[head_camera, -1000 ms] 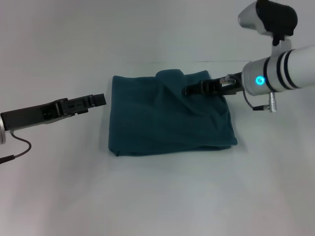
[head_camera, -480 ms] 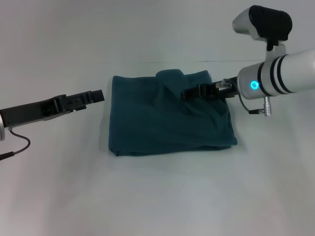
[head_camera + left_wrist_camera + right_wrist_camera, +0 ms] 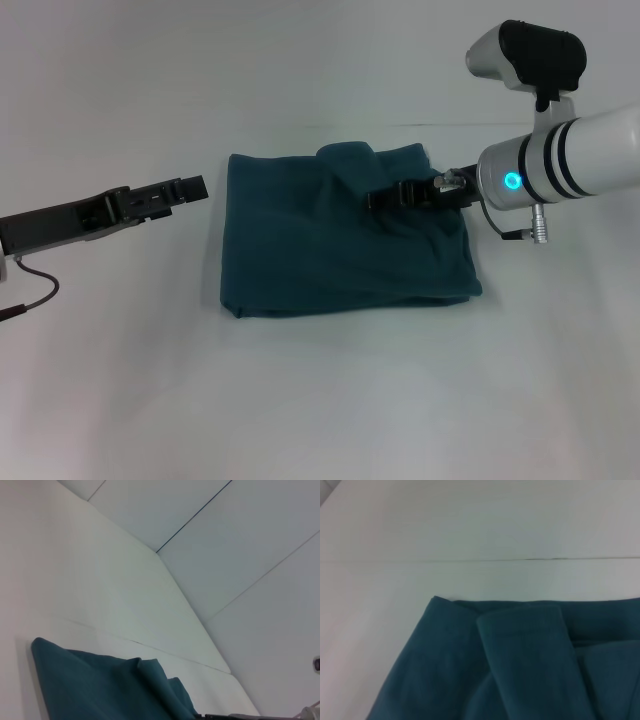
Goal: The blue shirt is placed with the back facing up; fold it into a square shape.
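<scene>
R wrist: blue shirt fold closeup.

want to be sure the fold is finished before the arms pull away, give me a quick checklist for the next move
1. Shirt shape: the blue shirt lies folded into a rough square on the white table. Ok.
2. Top edge tidy: a rolled flap bulges near the far edge, not flat. Not ok.
3. Right gripper: low over the shirt's upper right part; it is open, not pinching cloth. Ok.
4. Left gripper: off the shirt, just beyond its left edge, holding nothing. Ok.
5. Near edge: straight, with no sleeve sticking out. Ok.
</scene>
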You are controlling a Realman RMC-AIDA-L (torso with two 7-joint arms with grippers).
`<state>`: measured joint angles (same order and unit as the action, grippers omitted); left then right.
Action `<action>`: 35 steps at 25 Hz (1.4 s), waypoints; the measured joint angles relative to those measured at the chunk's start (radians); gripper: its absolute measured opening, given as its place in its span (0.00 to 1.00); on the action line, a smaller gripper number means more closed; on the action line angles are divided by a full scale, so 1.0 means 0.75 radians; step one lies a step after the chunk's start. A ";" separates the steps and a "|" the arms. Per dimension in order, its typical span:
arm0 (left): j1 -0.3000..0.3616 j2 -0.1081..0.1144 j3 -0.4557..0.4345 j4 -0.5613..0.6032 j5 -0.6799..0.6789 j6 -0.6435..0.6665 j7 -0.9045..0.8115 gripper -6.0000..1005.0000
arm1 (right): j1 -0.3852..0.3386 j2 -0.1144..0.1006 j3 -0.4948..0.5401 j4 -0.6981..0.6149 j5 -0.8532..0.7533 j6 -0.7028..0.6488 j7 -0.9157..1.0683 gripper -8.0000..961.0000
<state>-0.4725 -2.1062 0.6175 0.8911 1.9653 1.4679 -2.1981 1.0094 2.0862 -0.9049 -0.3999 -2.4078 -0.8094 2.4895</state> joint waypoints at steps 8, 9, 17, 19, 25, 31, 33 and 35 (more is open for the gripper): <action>0.002 -0.002 0.000 -0.003 -0.011 0.000 0.003 0.94 | -0.015 -0.013 0.010 -0.015 0.088 -0.025 -0.011 0.82; 0.002 -0.002 0.000 -0.003 -0.011 0.000 0.003 0.94 | -0.015 -0.014 0.010 -0.015 0.090 -0.028 -0.012 0.82; 0.001 -0.002 -0.002 -0.005 -0.026 -0.012 0.004 0.94 | -0.009 -0.016 0.014 -0.021 0.091 -0.051 -0.013 0.51; 0.001 -0.001 -0.002 -0.006 -0.026 -0.012 0.004 0.94 | -0.009 -0.016 0.014 -0.024 0.091 -0.053 -0.014 0.45; 0.000 0.000 -0.001 -0.006 -0.027 -0.012 0.004 0.94 | -0.007 -0.016 -0.008 -0.028 0.082 -0.051 0.000 0.45; 0.000 -0.001 -0.001 -0.005 -0.032 -0.012 0.004 0.94 | -0.002 -0.009 -0.042 -0.031 0.080 -0.029 -0.002 0.38; 0.000 -0.001 -0.001 -0.005 -0.033 -0.012 0.004 0.94 | -0.002 -0.010 -0.046 -0.031 0.080 -0.023 0.001 0.36; 0.000 -0.001 -0.001 -0.005 -0.033 -0.012 0.004 0.94 | -0.002 -0.011 -0.047 -0.031 0.079 -0.022 0.002 0.28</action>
<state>-0.4725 -2.1071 0.6167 0.8876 1.9404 1.4588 -2.1951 1.0078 2.0778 -0.9400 -0.4235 -2.3484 -0.8257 2.4908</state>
